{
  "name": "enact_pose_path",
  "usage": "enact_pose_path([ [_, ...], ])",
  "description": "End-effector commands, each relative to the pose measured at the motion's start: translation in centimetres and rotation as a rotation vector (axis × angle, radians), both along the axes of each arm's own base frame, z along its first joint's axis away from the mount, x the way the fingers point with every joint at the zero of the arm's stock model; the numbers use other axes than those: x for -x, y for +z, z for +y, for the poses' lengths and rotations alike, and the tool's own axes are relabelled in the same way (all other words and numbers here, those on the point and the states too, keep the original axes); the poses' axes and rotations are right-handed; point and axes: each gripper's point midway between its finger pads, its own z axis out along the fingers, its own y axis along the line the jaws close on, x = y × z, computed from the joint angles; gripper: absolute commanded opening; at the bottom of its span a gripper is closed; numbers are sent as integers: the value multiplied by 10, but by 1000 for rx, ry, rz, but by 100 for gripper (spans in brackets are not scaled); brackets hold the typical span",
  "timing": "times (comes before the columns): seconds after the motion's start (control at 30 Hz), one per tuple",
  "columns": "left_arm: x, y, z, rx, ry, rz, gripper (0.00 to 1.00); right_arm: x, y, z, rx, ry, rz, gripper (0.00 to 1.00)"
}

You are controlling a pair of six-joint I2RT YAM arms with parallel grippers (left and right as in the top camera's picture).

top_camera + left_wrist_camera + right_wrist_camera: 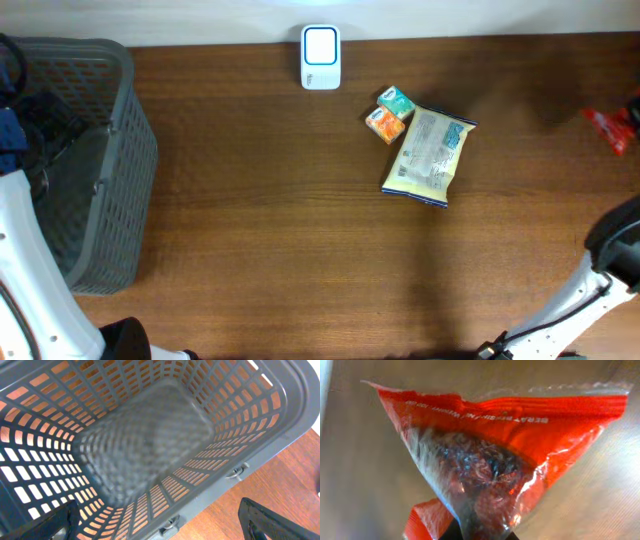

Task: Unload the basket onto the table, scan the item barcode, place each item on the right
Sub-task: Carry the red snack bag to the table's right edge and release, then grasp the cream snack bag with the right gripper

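A red and clear plastic packet (490,455) with dark contents fills the right wrist view. My right gripper (481,535) is shut on its lower end. From overhead the same red packet (606,128) hangs at the table's far right edge, with most of that gripper out of frame. No barcode shows on the packet. The white scanner (321,57) stands at the back middle of the table, well left of the packet. My left gripper (160,527) is open over the grey basket (280,430), holding nothing; its fingertips (272,522) straddle the basket's near rim.
The grey mesh basket (110,190) takes up the left end of the table. A pale snack bag (430,155), a teal box (397,101) and an orange box (383,123) lie right of the scanner.
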Motion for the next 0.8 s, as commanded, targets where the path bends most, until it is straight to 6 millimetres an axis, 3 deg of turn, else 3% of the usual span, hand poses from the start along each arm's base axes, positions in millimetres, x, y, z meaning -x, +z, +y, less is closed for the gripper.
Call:
enact_pose_path([
  [0.0, 2, 2, 1, 0, 14, -11, 99, 31, -13, -34, 117, 68, 98, 9],
  [0.03, 2, 2, 1, 0, 14, -11, 99, 37, -23, -41, 116, 56, 101, 11],
  [0.07, 2, 2, 1, 0, 14, -11, 99, 40, -34, -45, 114, 48, 104, 22],
  [0.1, 2, 2, 1, 0, 14, -11, 99, 39, -41, -46, 114, 47, 104, 36],
  [0.13, 2, 2, 1, 0, 14, -11, 99, 40, -48, -45, 109, 48, 109, 68],
  [0.2, 2, 2, 1, 0, 14, -11, 99, 41, -44, -41, 94, 53, 106, 85],
  [0.23, 2, 2, 1, 0, 14, -11, 99, 39, -25, -34, 78, 66, 70, 86],
  [0.3, 2, 2, 1, 0, 14, -11, 99, 12, 22, 1, -16, 165, -138, 86],
  [0.37, 2, 2, 1, 0, 14, -11, 99, -20, 74, 84, -221, 434, -404, 85],
  [0.4, 2, 2, 1, 0, 14, -11, 99, -24, 77, 113, -267, 536, -417, 85],
  [0.47, 2, 2, 1, 0, 14, -11, 99, -26, 51, 181, -289, 780, -289, 85],
  [0.5, 2, 2, 1, 0, 14, -11, 99, -26, 36, 198, -283, 810, -203, 93],
  [0.53, 2, 2, 1, 0, 14, -11, 99, -28, 14, 230, -282, 872, -111, 99],
  [0.6, 2, 2, 1, 0, 14, -11, 99, -43, -10, 271, -264, 965, -101, 99],
  [0.63, 2, 2, 1, 0, 14, -11, 99, -51, -19, 283, -246, 998, -113, 99],
  [0.7, 2, 2, 1, 0, 14, -11, 99, -63, -52, 275, -167, 846, -40, 99],
  [0.77, 2, 2, 1, 0, 14, -11, 99, -62, -78, 280, -176, 841, -49, 99],
])
